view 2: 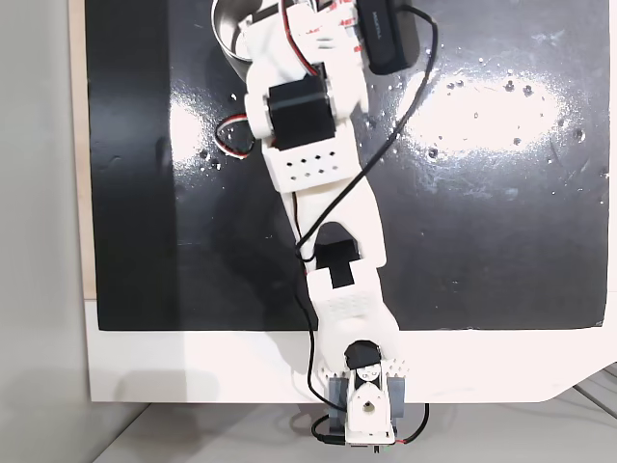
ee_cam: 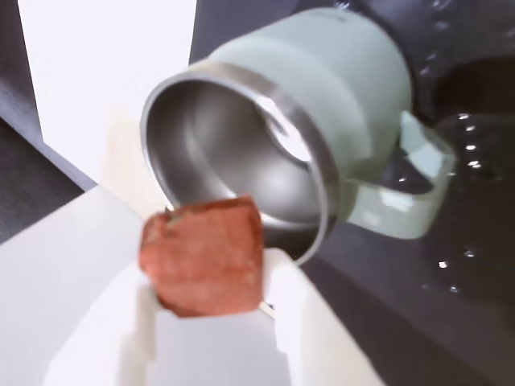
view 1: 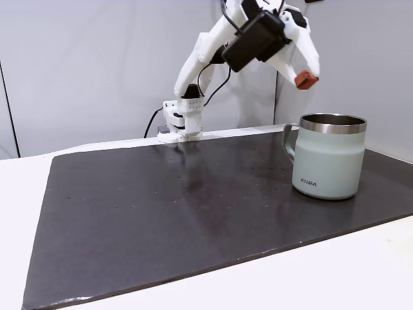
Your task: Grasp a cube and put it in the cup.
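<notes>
High above the cup, I see my tool gripping the cube at its tip. The small red-brown block sits tight between the white fingers, up in the air and a bit toward the handle side of the cup in a fixed view. It is not inside the cup.

From my wrist view, the cube is pinched in the tool, and the cup lies just past it. I can look right into the shiny steel inside. The block covers a small part of the steel rim in this view. The handle sticks out to the right side of the cup here.

The cup stands upright on a dark mat. Small dark letters are on its pale green side. The mat lies on a white tabletop.

Looking down from above in a fixed view, the white arm stretches from its base at the tabletop's edge over the mat toward the cup. I can see just a curved bit of the cup's rim at the top, beside the arm.
</notes>
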Robot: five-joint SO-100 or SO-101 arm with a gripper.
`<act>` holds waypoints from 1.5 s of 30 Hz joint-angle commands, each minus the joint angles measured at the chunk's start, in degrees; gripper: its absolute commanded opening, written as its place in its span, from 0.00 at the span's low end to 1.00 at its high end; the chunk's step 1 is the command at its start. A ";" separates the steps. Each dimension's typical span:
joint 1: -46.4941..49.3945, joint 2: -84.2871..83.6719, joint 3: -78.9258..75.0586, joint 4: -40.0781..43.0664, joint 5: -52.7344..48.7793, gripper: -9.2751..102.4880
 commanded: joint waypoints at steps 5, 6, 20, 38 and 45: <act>-1.76 -2.55 -3.34 -9.49 1.58 0.09; -2.11 -3.25 -3.43 -9.93 1.49 0.09; -3.25 -8.09 -7.65 -8.88 1.41 0.09; -2.02 -7.82 -10.90 -1.05 1.32 0.28; -2.11 -7.82 -11.78 -0.44 1.23 0.27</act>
